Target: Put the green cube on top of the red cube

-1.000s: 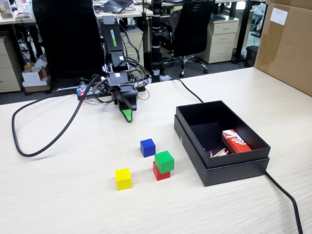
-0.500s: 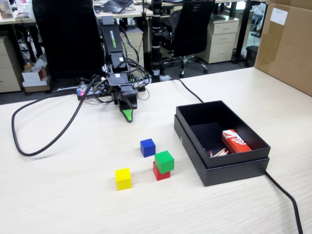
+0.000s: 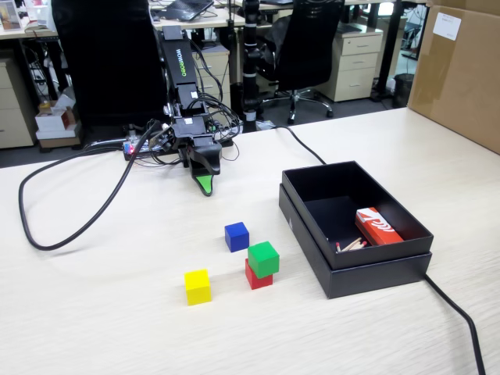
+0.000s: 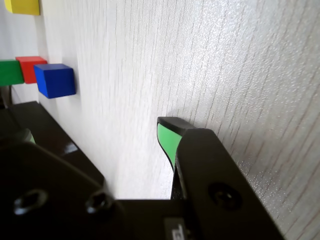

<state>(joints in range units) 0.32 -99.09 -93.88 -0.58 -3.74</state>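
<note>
The green cube (image 3: pixel 263 257) sits on top of the red cube (image 3: pixel 256 276) in the middle of the table, turned a little against it. The wrist view lies on its side and shows the green cube (image 4: pixel 10 71) and the red cube (image 4: pixel 31 67) at its left edge. My gripper (image 3: pixel 205 185) rests with its tip on the table near the arm's base, well behind the cubes. In the wrist view my gripper (image 4: pixel 95 135) is open, bare table showing between its green-padded fingers (image 4: pixel 167 140). It holds nothing.
A blue cube (image 3: pixel 237 236) lies just behind the stack and a yellow cube (image 3: pixel 197 286) to its left. An open black box (image 3: pixel 375 269) with a red-and-white matchbox (image 3: pixel 377 226) stands to the right. Black cables (image 3: pixel 70 226) loop over the table's left part.
</note>
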